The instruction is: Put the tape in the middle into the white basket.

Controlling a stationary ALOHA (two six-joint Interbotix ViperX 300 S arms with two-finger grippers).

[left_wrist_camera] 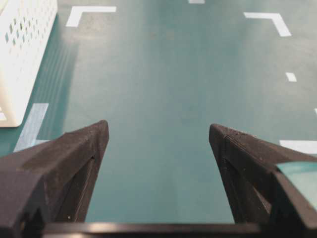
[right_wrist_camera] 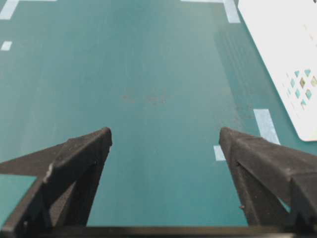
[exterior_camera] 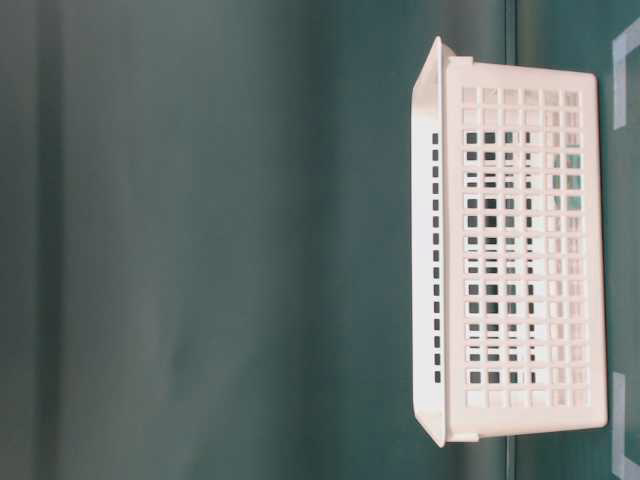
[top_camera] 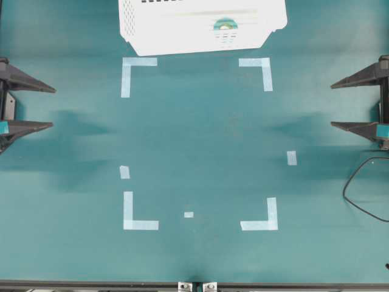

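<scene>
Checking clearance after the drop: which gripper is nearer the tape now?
Right, though only slightly. The tape lies inside the white basket, right of its middle. The right gripper sits open at the table's right edge; the left gripper sits open at the left edge.

You will find no readable text, label, brand or number anywhere here, neither on the white perforated plastic basket (top_camera: 182,30) nor on the teal worktop (top_camera: 200,140).

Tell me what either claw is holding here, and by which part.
Nothing is held. The left claw and the right claw both stand open over bare mat, and the tape lies inside the white basket.
</scene>
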